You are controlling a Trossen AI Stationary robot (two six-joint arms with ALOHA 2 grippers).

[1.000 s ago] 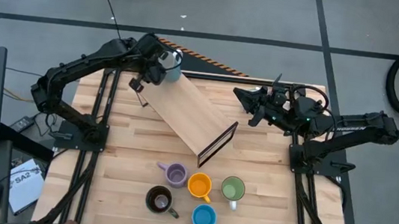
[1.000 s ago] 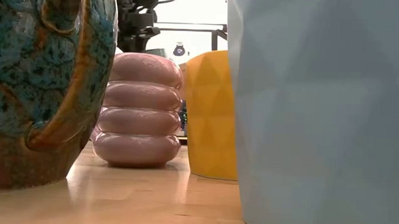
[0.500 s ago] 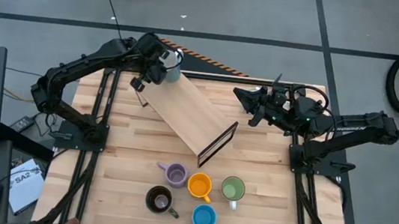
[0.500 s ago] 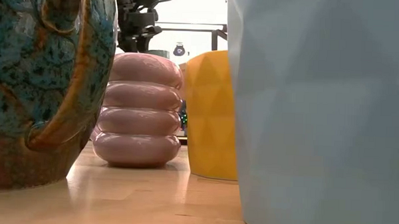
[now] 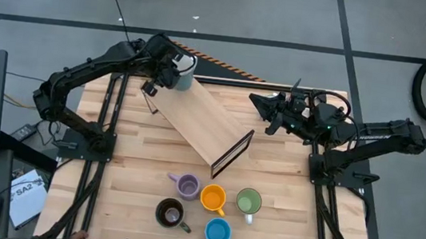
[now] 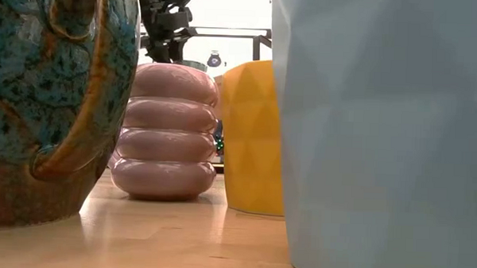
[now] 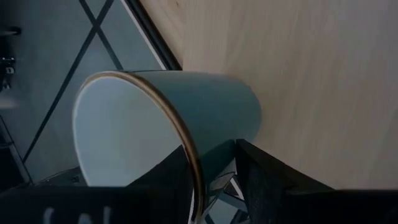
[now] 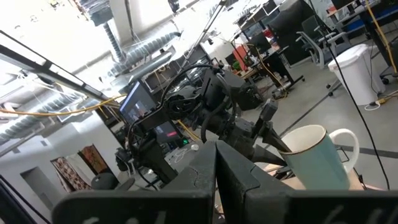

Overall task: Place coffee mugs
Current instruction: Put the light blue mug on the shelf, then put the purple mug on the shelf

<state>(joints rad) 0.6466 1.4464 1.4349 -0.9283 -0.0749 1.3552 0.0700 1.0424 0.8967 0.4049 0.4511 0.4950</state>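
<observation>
A pale mug point(image 5: 184, 73) is being gripped by its rim in the left gripper point(image 5: 171, 73), above the board's point(image 5: 205, 119) raised end. It should be kept level while being lowered; the right gripper point(image 5: 259, 103), closed, is being held clear.

A speckled blue-and-brown mug point(image 6: 53, 104) sits near left, a pale blue mug point(image 6: 389, 139) near right, with a ribbed lilac mug point(image 6: 165, 131) and an orange mug point(image 6: 254, 138) farther between them.
</observation>
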